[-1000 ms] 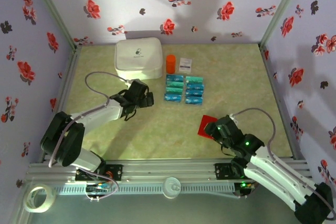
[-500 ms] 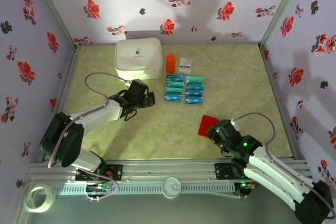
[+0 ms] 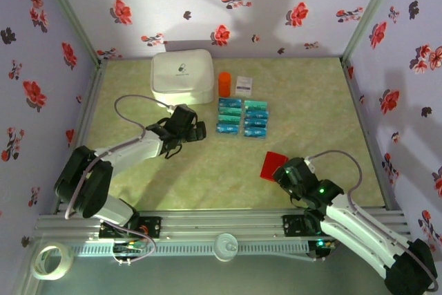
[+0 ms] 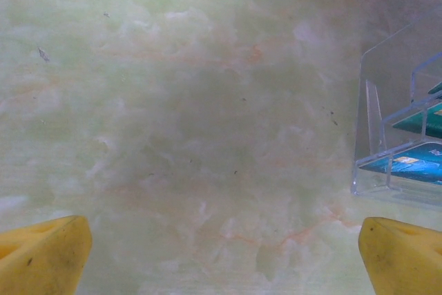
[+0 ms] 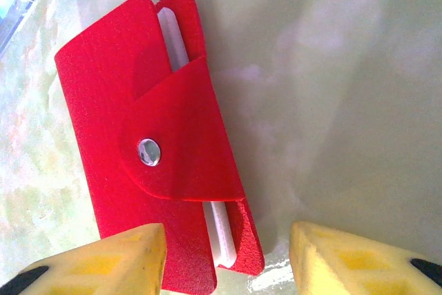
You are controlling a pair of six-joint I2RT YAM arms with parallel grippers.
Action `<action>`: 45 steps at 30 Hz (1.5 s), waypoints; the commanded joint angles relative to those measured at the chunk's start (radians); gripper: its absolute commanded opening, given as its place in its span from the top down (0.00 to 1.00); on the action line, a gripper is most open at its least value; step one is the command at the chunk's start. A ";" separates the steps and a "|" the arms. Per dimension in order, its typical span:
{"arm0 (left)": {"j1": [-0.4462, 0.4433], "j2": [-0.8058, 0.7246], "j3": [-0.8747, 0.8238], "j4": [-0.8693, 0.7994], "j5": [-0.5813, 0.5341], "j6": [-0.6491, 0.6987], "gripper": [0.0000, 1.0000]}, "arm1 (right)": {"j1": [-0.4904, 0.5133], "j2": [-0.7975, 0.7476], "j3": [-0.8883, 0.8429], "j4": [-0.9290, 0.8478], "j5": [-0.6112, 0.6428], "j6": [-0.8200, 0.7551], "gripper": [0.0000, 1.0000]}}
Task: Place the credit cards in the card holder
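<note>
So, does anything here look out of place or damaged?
Nothing is spilled or damaged. The cards sit in neat rows. Only the wallet looks slightly odd: it lies turned at a slant, its flap snapped shut.

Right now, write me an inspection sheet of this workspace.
Surface: table, green marbled, flat.
Job's things: cards in two columns in a clear rack; red wallet snapped shut, flat on the table.
Clutter: white case, orange cylinder and white packet along the far side; tape roll off the table, front left.
Grippers: left gripper, jaws wide open over bare table beside the rack; right gripper, jaws open over the wallet's near end.
Cables: cable loops on both arms, clear of the things.
Surroundings: floral walls; metal rail in front.
</note>
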 commanded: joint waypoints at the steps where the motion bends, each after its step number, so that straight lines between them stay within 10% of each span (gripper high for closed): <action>1: -0.010 0.017 0.031 -0.001 0.000 -0.019 0.00 | -0.016 -0.003 -0.046 0.133 -0.025 0.020 0.51; 18: -0.023 0.043 0.044 0.002 0.002 -0.020 0.00 | -0.049 0.026 -0.082 0.292 -0.088 0.016 0.63; 27: -0.026 0.042 0.041 0.012 0.012 -0.022 0.00 | -0.056 0.019 -0.076 0.319 -0.106 0.006 0.98; 34: -0.006 -0.007 0.048 0.054 0.045 -0.064 0.00 | -0.061 0.055 0.023 0.345 -0.196 -0.059 1.00; 39: 0.080 -0.009 0.073 0.046 0.264 -0.128 0.00 | -0.059 0.172 0.141 0.431 -0.347 -0.106 1.00; 45: 0.172 -0.080 -0.101 0.417 0.542 -0.296 0.00 | -0.004 0.310 0.297 0.507 -0.411 -0.131 1.00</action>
